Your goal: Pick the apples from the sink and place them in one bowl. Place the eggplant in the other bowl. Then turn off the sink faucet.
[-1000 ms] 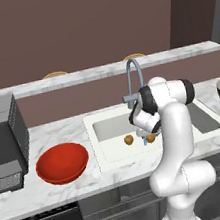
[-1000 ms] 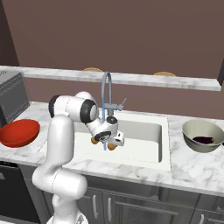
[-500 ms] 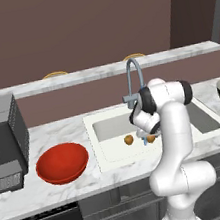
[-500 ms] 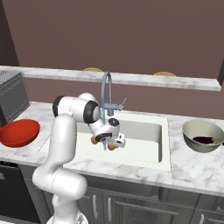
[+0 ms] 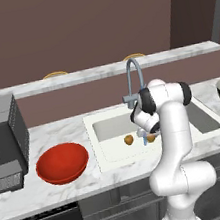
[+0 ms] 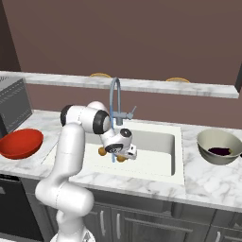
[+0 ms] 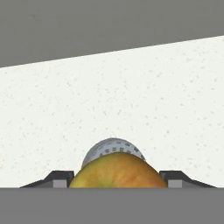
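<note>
Hand (image 7: 118,181) low in the sink (image 5: 110,127), fingertips (image 7: 59,178) standing either side of an apple (image 7: 118,171) with slight gaps (contact impossible to judge, so gripped or merely straddled cannot be told). Apple yellow-orange, smooth, round, hiding part of the metal drain (image 7: 111,146) behind it. Second apple (image 5: 129,139) on the basin floor just beside. Red bowl (image 5: 62,162) bare on the counter (image 5: 54,189) to the left. Eggplant (image 6: 220,151) lying in the grey bowl (image 6: 219,146) at right. Faucet (image 6: 116,101) arching above the hand.
</note>
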